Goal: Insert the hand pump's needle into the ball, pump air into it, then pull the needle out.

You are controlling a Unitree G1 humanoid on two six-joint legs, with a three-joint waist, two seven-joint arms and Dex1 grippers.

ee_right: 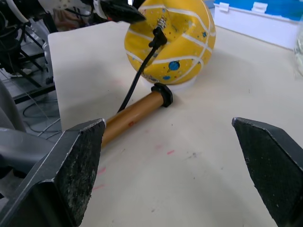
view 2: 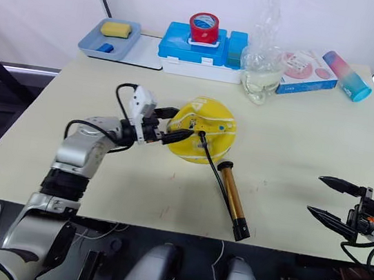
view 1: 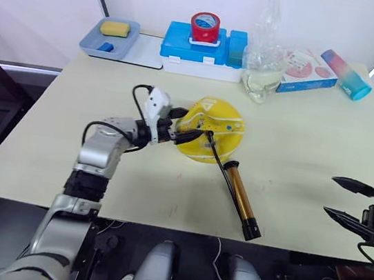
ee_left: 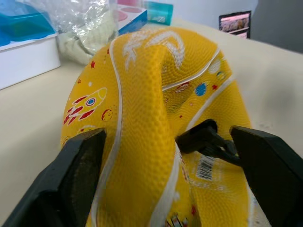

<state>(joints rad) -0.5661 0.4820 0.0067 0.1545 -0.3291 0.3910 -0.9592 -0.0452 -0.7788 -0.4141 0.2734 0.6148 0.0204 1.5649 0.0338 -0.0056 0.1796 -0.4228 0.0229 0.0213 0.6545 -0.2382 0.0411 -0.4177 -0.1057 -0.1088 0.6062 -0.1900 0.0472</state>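
Left arm: reaches forward over the table (view 1: 290,196), forearm angled inward toward the table's middle, wrist level.
Left gripper (view 1: 187,127): its two black fingers straddle a raised fold of the ball (view 1: 211,129), one on each side, opening away from the dented skin; the left wrist view shows the fold between them.
Ball: yellow, white seams, printed rockets and planets, clearly caved in; it sits near the middle of the table, in front of the blue and white box (view 1: 203,52).
Needle (ee_right: 159,34): its black fitting sits against the ball's surface on the side facing the robot; the pin itself is too small to make out.
Hand pump (view 1: 240,198): lies flat on the table just beside the ball, gold barrel pointing toward the near edge, black hose curving up to the fitting.
Right arm: held low at the table's near right edge, well apart from the pump.
Right gripper (view 1: 348,201): fingers spread wide, holding nothing.
Red tape roll (view 1: 205,26): on top of the box.
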